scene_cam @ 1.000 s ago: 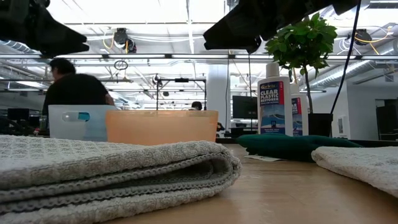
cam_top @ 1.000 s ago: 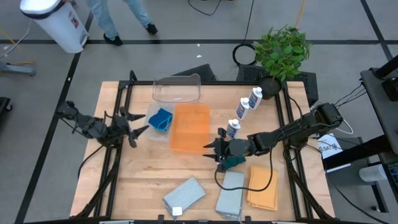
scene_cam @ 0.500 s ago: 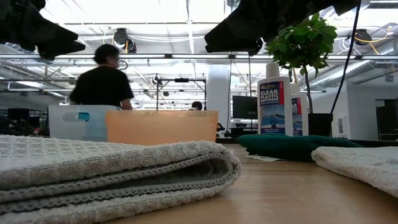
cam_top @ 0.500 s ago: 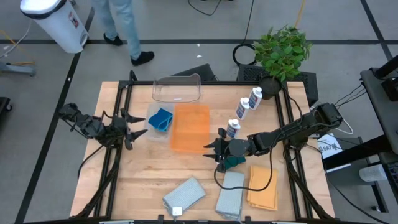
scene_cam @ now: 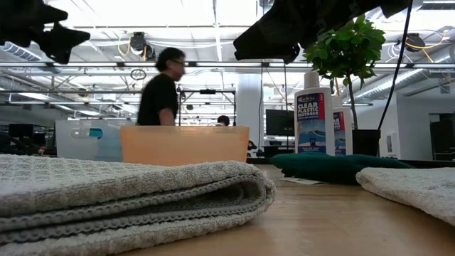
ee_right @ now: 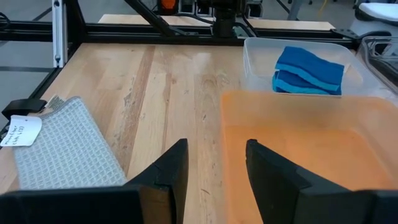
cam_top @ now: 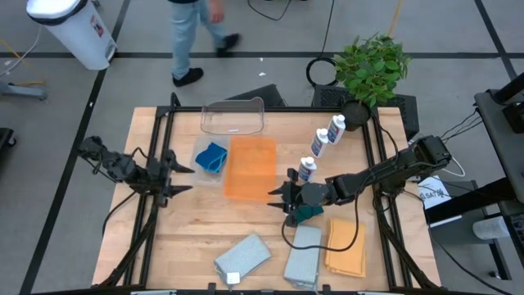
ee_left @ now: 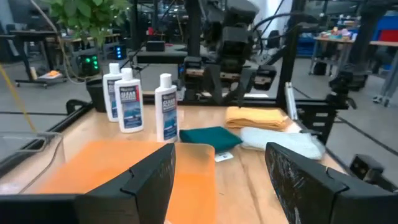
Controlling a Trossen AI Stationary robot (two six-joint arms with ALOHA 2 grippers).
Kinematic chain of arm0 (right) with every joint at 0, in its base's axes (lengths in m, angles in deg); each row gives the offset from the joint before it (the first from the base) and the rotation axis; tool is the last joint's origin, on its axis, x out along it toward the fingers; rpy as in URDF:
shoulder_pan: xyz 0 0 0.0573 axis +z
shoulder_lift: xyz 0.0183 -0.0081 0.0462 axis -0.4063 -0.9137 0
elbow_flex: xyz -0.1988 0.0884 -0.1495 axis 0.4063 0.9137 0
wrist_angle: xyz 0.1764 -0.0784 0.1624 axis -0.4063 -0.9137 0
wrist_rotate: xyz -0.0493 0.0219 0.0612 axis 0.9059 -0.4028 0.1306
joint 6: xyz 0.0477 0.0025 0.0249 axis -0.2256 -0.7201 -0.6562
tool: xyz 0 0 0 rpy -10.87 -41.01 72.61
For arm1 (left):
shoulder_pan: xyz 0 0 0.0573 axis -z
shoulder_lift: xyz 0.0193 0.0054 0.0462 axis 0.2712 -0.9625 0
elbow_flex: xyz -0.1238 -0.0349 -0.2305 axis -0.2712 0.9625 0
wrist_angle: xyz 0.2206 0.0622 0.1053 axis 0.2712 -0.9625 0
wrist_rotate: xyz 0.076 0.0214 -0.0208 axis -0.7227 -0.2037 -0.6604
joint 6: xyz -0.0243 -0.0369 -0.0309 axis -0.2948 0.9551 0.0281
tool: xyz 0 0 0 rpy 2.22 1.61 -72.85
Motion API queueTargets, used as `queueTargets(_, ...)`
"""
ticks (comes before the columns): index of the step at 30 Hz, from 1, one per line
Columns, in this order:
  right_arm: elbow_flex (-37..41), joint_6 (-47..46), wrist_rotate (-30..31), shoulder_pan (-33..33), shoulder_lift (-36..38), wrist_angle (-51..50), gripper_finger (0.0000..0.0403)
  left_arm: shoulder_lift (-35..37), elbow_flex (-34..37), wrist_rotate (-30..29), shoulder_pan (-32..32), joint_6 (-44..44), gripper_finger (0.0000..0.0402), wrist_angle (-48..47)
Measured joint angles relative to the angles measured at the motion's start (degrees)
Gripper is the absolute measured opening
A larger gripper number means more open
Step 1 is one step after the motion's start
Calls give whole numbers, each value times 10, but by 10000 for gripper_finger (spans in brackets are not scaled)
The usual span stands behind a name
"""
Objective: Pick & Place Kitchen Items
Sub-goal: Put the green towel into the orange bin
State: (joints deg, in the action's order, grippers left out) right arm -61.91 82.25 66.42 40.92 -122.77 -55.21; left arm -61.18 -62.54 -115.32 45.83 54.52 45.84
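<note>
Sorting looks early. Blue sponges [cam_top: 212, 156] sit in a small clear container [cam_top: 199, 170] on the table [cam_top: 188, 229], next to the orange bin [cam_top: 250, 166], which appears empty in both wrist views. Left out on the table: dark green pad [cam_top: 310, 213] just beside the right end effector [cam_top: 283, 199]; two grey cloths [cam_top: 242, 255] [cam_top: 304, 256] and the orange cloth [cam_top: 345, 246] along the near edge; three white bottles [cam_top: 307, 170] [cam_top: 319, 145] [cam_top: 336, 129] in a diagonal row toward the potted plant [cam_top: 372, 67]. A second clear tub [cam_top: 233, 117] stands at the far edge, nothing visible in it. My read: most items still to be placed. Right end effector hovers over the orange bin's corner, fingers spread, grasping nothing. Left end effector [cam_top: 178, 179] hangs over the table's left side, near the sponge container, likewise released and empty. Writing: nearest bottle in the low view reads "CLEAR PLASTIC RESTORER" on a blue label; brand line above it too small to make out. A white tag [ee_right: 20, 131] on a grey cloth carries print, illegible. A person [cam_top: 196, 33] walks past beyond the table.
</note>
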Motion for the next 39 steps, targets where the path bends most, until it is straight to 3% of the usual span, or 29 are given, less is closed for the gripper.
queueTargets(4, 0, 0, 0, -1, 0, 0, 130, 0, 31, 9, -20, -6, 255, 58)
queueTargets(7, 0, 0, 0, -1, 0, 0, 130, 0, 43, 49, -42, -8, 255, 87)
queueTargets(14, 0, -1, 1, 0, 25, -16, 130, 0, 46, 120, -108, -1, 255, 82)
queueTargets(21, 0, -54, 3, 11, 102, -130, 130, 0, 46, 215, -158, -8, 255, 74)
queueTargets(26, 3, -120, 4, 28, 141, -225, 130, 0, 60, 219, -177, -7, 255, 79)
queueTargets(31, 40, -159, 3, 43, 168, -245, 130, 0, 94, 213, -198, -1, 255, 125)
queueTargets(35, 78, -154, 4, 41, 184, -221, 130, 0, 106, 213, -212, -3, 255, 166)
queueTargets(39, 130, -126, 1, 32, 184, -110, 130, 0, 107, 213, -218, -23, 255, 156)
